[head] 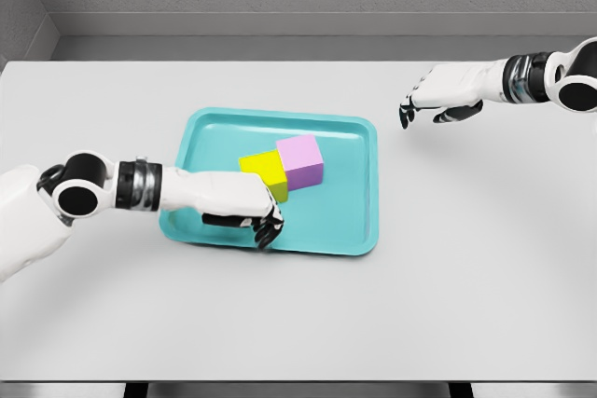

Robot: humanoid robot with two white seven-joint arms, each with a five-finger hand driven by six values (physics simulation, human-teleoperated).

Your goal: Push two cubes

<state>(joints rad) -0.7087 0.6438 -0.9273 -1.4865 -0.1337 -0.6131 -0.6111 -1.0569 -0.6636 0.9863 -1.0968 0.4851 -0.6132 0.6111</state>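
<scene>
head view: left hand (244, 207) curls shut, touching the yellow cube (265, 171) beside the pink cube (301, 159) on the tray (359, 221). right hand (438, 98) hangs open.

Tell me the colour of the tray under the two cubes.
Teal; the tray shows in the head view.

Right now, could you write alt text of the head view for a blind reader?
The left hand rests inside a shallow teal plastic tray, against a yellow cube that touches a pink cube. The right hand hovers open over the white table, away from the tray.
</scene>
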